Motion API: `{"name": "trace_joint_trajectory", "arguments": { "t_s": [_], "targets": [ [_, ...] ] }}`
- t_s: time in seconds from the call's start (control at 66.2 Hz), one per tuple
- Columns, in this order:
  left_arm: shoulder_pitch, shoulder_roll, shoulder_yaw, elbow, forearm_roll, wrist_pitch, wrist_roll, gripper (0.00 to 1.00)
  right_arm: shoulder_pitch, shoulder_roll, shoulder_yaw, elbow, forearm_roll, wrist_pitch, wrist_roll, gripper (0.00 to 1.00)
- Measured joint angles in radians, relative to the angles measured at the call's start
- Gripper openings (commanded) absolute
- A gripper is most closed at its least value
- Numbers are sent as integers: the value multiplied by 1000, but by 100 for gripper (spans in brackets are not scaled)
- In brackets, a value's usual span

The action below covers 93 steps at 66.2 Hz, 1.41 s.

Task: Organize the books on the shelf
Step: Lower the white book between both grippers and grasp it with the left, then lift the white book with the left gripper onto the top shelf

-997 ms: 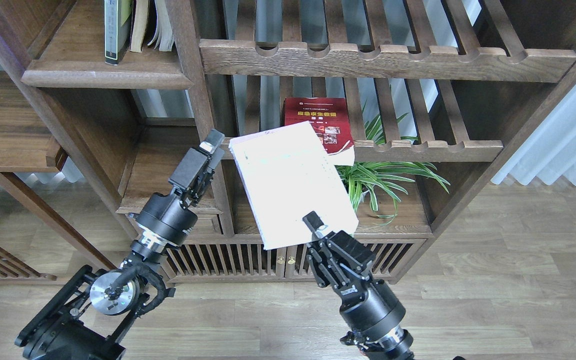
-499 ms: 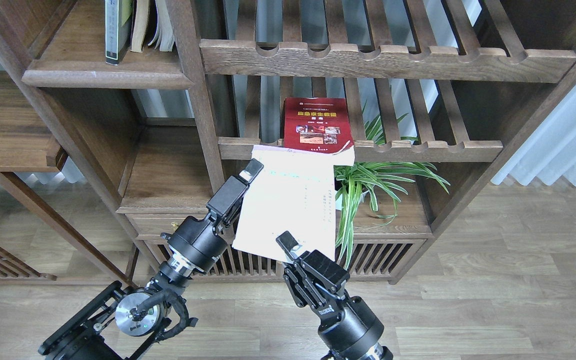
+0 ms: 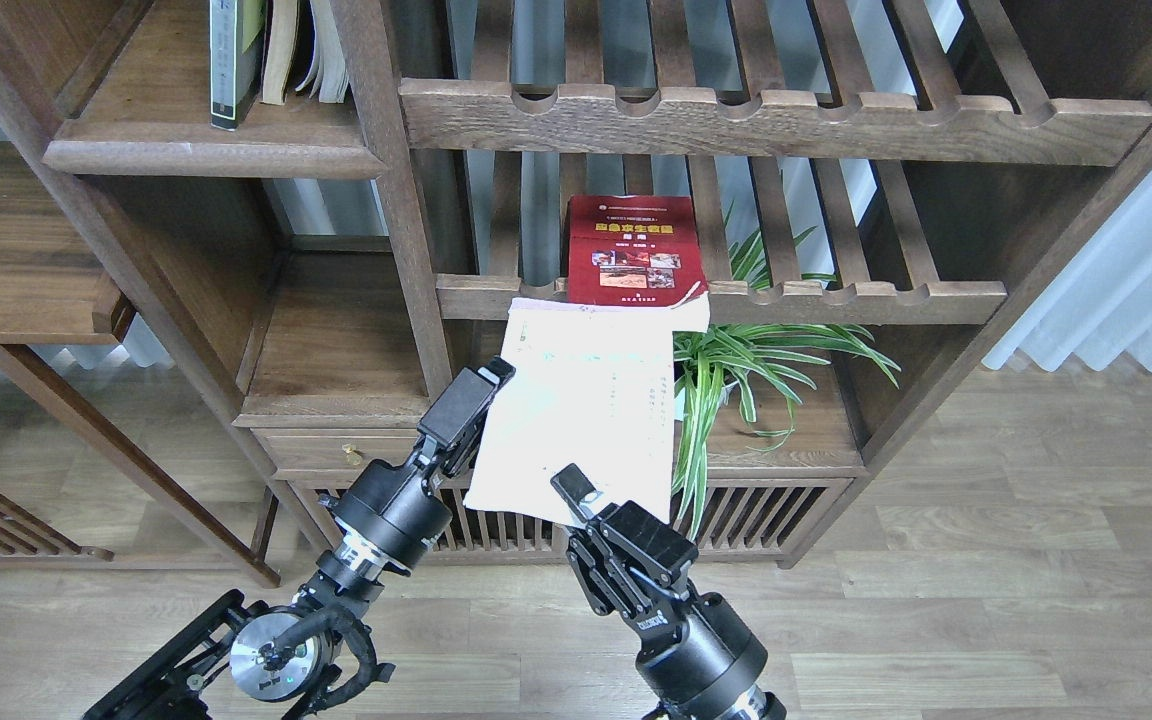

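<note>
Head view: at the centre of the frame the white-lavender book [image 3: 581, 415] hangs in the air, cover facing the camera, its top edge just under the red book [image 3: 636, 248]. The right gripper [image 3: 576, 492] comes up from the bottom centre, and its jaws pinch the book's lower edge. The left gripper [image 3: 466, 405] rises from the lower left and lies along the book's left edge; its jaws are closed on that edge.

The red book lies flat on the slatted rack [image 3: 836, 295] in the middle of the frame, above the potted plant [image 3: 746, 360]. In the upper left, the black-grey book [image 3: 233, 60] stands upright on the shelf [image 3: 206, 150], beside two cream-paged books [image 3: 311, 50].

By this showing one of the three books seems already placed. The white-lavender one is in hand but well below the shelf, and the red one is untouched, so most of the work is left.
</note>
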Motion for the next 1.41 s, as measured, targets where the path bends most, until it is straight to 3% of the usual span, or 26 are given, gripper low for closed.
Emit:
{"name": "trace_joint_trajectory", "arguments": {
  "t_s": [0.952,0.982,1.027,1.043,1.073,1.118,1.163,1.314,1.405],
  "targets": [
    [27,12,-23,-40,-24,0,1,0,86,-25,122,-110,2,0,3,6],
    [29,20,-23,-40,-24,0,1,0,89,-27,124,-113,2,0,3,9],
    [29,27,-23,-41,-24,0,1,0,91,-30,126,-115,2,0,3,22],
    [29,30,-23,-41,-24,0,1,0,92,-31,126,-115,2,0,3,36],
    [30,36,-23,-41,-24,0,3,0,94,-32,126,-116,2,0,3,48],
    [30,43,-25,-41,-24,0,7,0,98,-35,126,-117,-1,0,3,82],
    [30,48,-45,-41,-21,0,8,0,108,-40,125,-119,-9,0,4,95],
    [40,53,-125,-54,-6,0,16,0,124,-68,124,-134,-56,0,5,98],
    [39,54,-181,-80,-5,0,54,0,125,-78,128,-139,-63,0,9,98]
  ]
}}
